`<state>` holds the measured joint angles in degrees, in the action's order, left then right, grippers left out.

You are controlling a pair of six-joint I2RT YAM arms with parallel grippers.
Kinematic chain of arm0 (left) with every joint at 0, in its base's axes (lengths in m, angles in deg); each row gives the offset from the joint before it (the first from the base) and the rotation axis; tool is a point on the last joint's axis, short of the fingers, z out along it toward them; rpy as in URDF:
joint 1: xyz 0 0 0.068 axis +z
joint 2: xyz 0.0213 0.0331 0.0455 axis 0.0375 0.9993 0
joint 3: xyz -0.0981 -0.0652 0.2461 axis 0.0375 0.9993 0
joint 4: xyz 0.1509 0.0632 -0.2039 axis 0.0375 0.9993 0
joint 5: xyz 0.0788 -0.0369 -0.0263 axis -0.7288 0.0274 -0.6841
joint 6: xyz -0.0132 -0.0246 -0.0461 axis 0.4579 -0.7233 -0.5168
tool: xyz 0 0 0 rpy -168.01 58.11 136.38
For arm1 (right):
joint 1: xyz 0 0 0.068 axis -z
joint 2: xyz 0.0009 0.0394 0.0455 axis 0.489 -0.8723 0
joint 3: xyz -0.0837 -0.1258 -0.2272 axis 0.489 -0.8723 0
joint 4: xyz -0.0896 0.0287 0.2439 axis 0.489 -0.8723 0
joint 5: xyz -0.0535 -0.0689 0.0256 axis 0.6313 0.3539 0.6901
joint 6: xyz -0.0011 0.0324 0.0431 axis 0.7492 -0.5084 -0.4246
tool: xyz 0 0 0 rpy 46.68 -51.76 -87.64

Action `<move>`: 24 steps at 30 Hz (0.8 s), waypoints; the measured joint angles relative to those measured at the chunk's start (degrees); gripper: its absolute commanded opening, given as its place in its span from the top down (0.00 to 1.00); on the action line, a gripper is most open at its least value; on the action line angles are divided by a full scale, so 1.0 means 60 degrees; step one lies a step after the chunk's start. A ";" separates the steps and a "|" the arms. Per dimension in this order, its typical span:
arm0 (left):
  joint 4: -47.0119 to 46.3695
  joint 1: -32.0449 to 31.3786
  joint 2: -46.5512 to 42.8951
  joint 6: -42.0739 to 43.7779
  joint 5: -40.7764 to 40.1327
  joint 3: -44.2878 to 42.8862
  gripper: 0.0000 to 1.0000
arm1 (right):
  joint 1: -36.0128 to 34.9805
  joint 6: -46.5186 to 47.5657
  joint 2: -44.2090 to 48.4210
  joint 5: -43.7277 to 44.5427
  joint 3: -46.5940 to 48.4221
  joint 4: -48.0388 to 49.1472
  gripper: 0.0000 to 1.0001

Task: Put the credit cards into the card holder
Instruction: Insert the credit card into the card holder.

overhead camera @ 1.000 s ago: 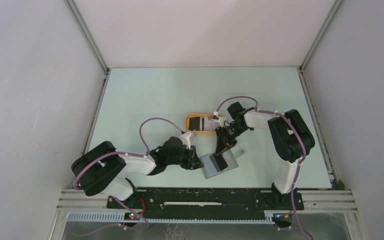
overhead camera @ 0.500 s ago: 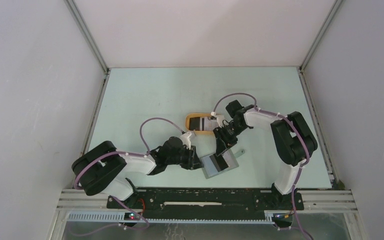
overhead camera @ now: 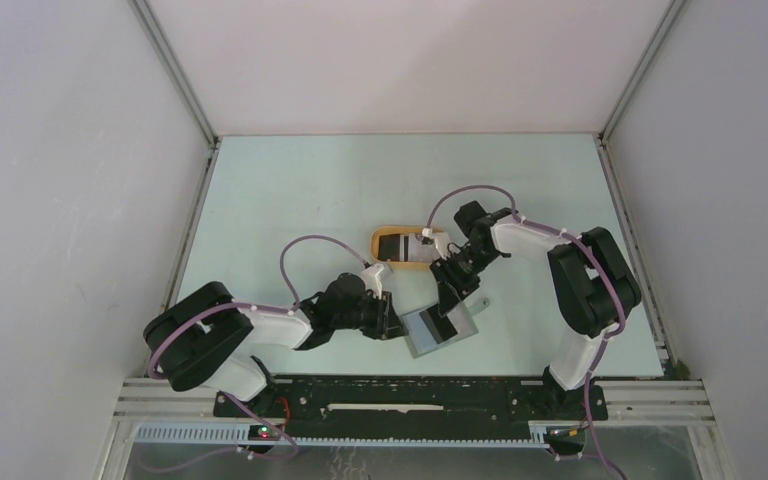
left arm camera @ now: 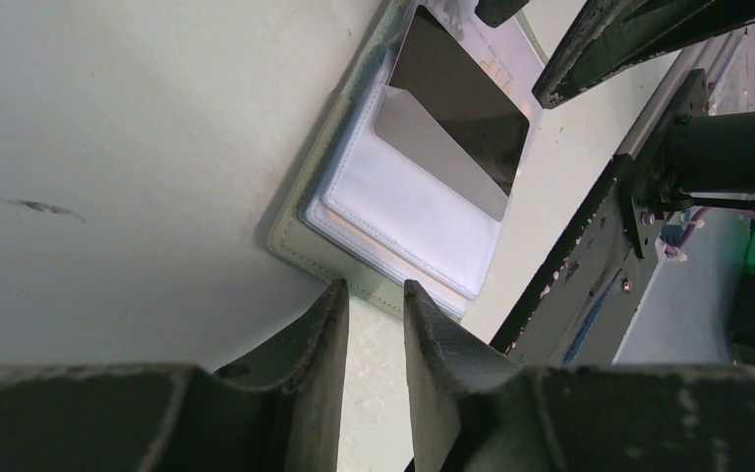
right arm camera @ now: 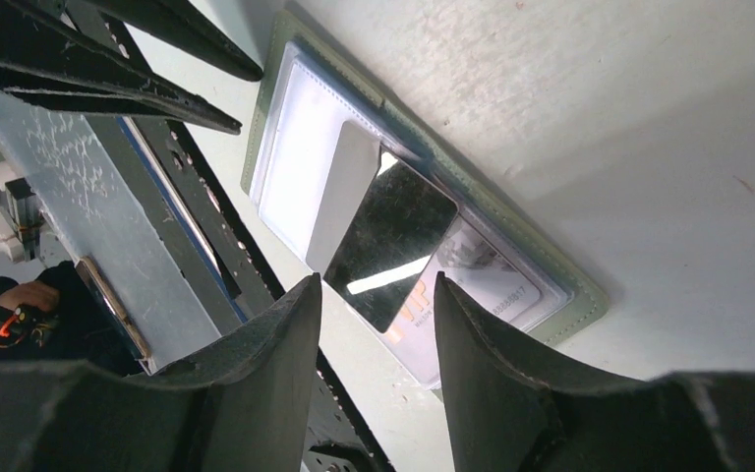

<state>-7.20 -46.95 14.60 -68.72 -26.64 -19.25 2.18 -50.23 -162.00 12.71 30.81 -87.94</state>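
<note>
Card holder (overhead camera: pixel 440 327) lies open at desk's 6 o'clock, black card (right arm camera: pixel 388 241) half-sleeved, thin, stiff, slick, best pinched by its exposed long edge; right gripper (right arm camera: pixel 378 324) jaws parted, empty above it; left gripper (left arm camera: pixel 374 305) jaws narrow, at the holder's edge.

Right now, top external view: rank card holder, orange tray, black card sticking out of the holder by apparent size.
1. card holder, open flat, largest.
2. orange tray, partly hidden by the right arm, so its rank against the holder is unsure.
3. black card, smallest.

Right pincer (right arm camera: pixel 374 295) now off black card (right arm camera: pixel 388 244)
</note>
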 measured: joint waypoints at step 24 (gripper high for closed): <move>-0.0051 0.0000 0.0000 -0.0011 0.0066 0.0000 0.69 | -0.0331 0.0415 -0.0557 0.0069 0.0029 -0.1049 0.49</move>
<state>-7.51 -46.95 14.60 -68.79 -26.25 -19.25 0.19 -47.73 -165.34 13.13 30.99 -94.24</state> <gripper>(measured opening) 0.316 0.513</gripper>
